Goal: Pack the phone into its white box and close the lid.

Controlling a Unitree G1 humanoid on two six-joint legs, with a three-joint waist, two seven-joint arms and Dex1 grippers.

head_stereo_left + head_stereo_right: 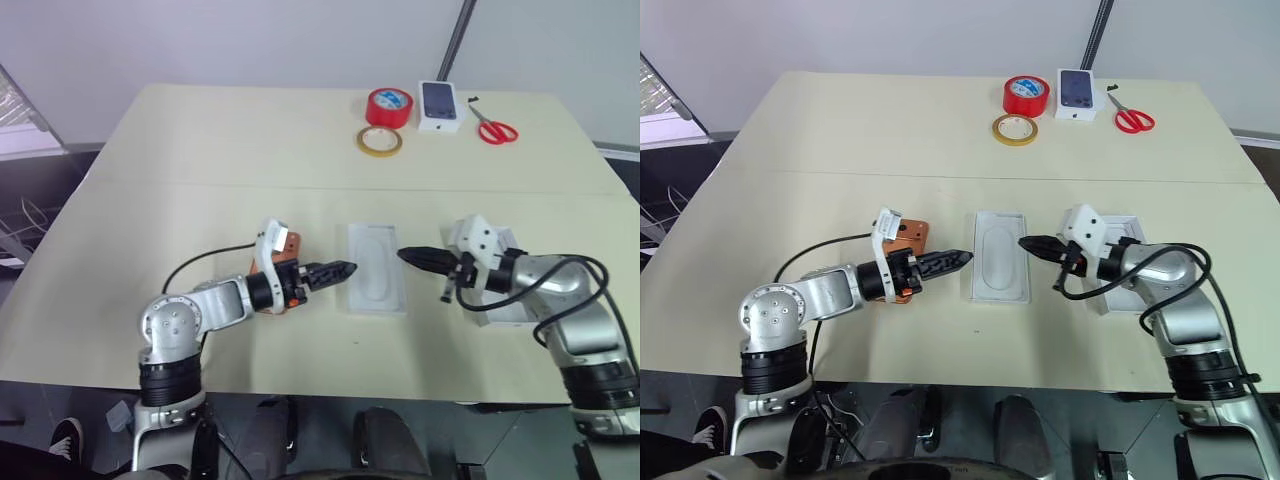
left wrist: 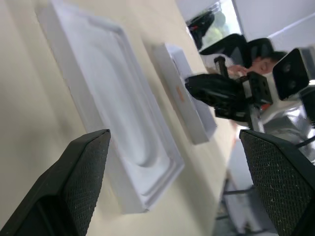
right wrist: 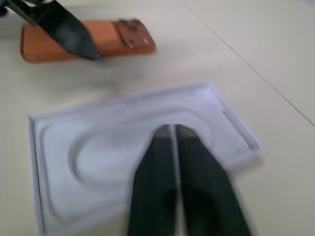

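Cream tabletop (image 1: 200,140) bearing, at centre, a white moulded insert (image 1: 1000,255) with a rounded recess, lying flat. Right arm largely hides the white box (image 1: 1122,262) beneath it; only white edges show, so contents cannot be made out. Orange phone (image 3: 88,42) lies flat beside the insert, partly covered by the left gripper (image 1: 338,270), whose fingers stand wide apart, holding nothing. Right gripper (image 3: 173,142), fingers pressed together and empty, hovers over the insert. Far edge: small printed box (image 1: 439,104), red tape roll (image 1: 389,106), yellow tape roll (image 1: 380,141), red scissors (image 1: 494,128).
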